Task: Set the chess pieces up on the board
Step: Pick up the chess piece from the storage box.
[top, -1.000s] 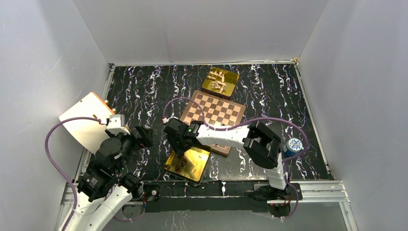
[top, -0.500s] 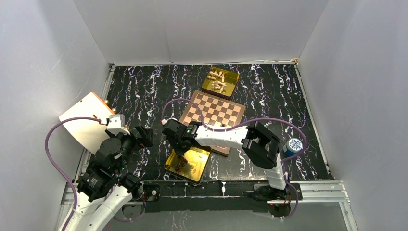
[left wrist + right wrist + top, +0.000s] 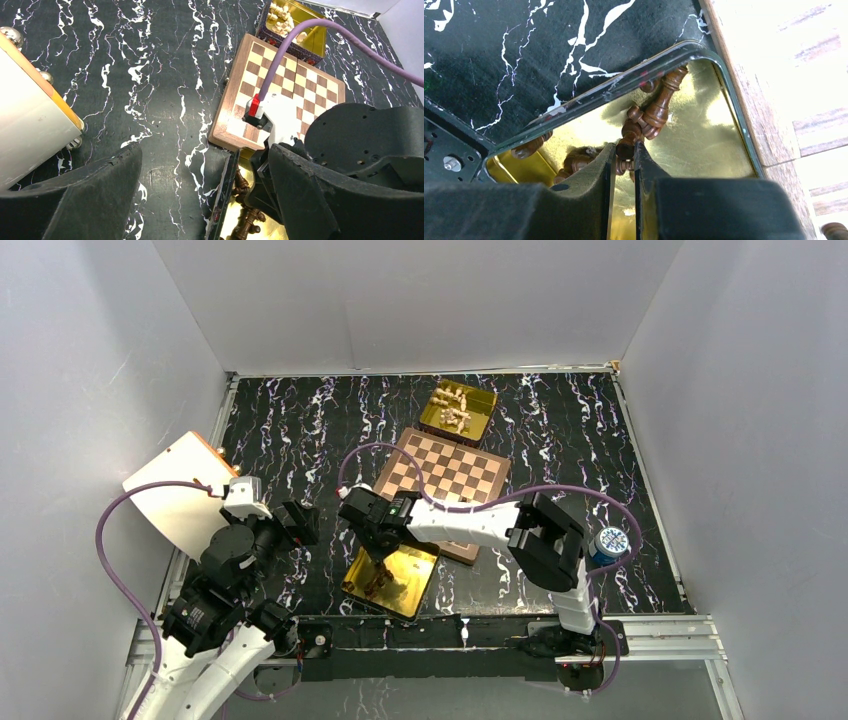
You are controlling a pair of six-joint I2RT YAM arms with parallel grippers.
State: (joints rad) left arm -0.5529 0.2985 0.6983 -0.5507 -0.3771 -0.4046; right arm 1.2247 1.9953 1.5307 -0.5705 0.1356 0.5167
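Jaws of right gripper (image 3: 624,151) nearly closed, pinching a dark chess piece (image 3: 628,132).

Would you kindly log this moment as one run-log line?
right gripper: shut on dark brown wooden chess piece in shiny gold tray | left gripper: open, empty

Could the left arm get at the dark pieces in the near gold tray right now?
Probably not cleanly. The right claw is down in the near gold tray, pinching a dark piece, and its arm crowds that tray. The left claw hangs open beside it.
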